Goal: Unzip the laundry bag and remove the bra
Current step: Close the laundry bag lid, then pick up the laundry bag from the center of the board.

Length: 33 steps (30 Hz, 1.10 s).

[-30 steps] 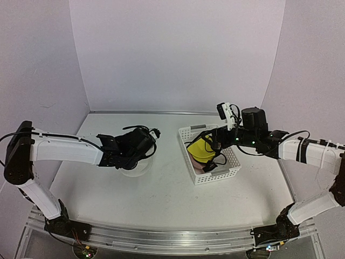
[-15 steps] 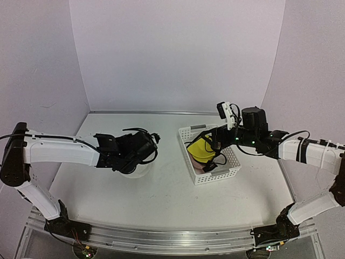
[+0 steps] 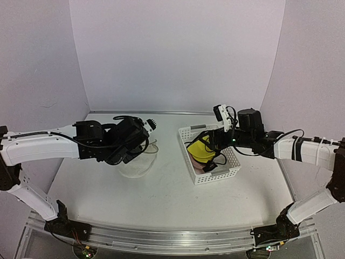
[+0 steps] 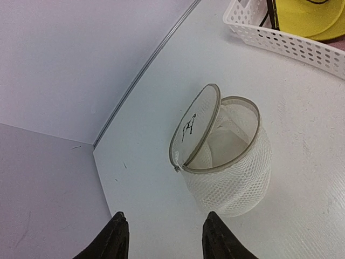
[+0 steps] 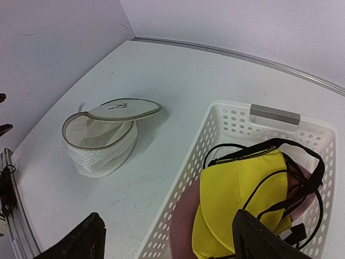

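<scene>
The laundry bag (image 3: 139,162) is a white mesh cylinder standing on the table, left of centre. Its round lid with the black mark is unzipped and tipped up, and the inside looks empty in the left wrist view (image 4: 229,172) and the right wrist view (image 5: 99,143). My left gripper (image 3: 131,145) hovers above the bag, open and empty (image 4: 166,240). The bra (image 3: 201,150), yellow cups with black straps and a pinkish part, lies in the white basket (image 5: 242,197); its edge shows in the left wrist view (image 4: 304,16). My right gripper (image 3: 214,144) is open and empty above it (image 5: 172,243).
The white lattice basket (image 3: 216,178) sits right of centre, its near wall facing the bag (image 5: 186,178) and its corner in the left wrist view (image 4: 280,42). The back and side walls enclose the table.
My left gripper has risen and is still over the bag. The bag now stands taller with its lid tipped open. The right arm has barely shifted.
</scene>
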### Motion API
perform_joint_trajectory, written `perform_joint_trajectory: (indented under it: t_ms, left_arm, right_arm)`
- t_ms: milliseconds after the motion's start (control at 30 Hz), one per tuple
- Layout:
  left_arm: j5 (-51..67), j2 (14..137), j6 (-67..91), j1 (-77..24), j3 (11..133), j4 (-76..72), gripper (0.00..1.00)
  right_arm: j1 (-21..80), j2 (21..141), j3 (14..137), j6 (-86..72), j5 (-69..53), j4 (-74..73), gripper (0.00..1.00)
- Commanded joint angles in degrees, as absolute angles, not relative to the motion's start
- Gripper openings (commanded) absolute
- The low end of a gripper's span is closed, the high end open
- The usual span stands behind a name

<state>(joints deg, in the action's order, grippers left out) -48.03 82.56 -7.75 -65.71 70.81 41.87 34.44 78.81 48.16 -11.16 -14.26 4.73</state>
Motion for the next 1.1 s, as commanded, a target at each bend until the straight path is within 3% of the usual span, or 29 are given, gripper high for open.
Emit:
perform_joint_trajectory:
  t_ms: [0,333,500,667,867,933,1067]
  left_arm:
    - [-44.52,77.62,-1.87,-65.72,73.44,42.71,0.49]
    - [-27.83,74.55,3.29,-54.71,69.34,33.78,0.4]
    - [-18.64,75.57,6.18,-48.22,66.45,28.2,0.28]
    - [-11.26,78.49,9.31,-41.95,63.76,22.92,0.16]
    - [-2.82,84.96,13.08,-34.88,65.89,16.8,0.06]
    - [-0.63,87.81,14.54,-33.7,68.07,16.5,0.03]
    - [-0.28,90.72,16.26,-33.17,70.0,16.12,0.04]
  right_arm:
    - [35.66,79.41,51.97,-11.54,-16.44,8.7,0.8]
    - [41.17,87.99,60.35,-13.24,-18.3,10.79,0.64]
    - [42.5,95.34,65.89,-17.56,-20.27,12.55,0.46]
    - [44.47,101.48,70.48,-21.17,-22.83,14.81,0.18]
    - [45.64,107.49,74.71,-23.88,-21.4,15.92,0.06]
    - [45.64,109.82,76.9,-24.64,-20.87,15.72,0.07]
    - [45.7,114.65,81.07,-27.28,-17.3,13.89,0.4]
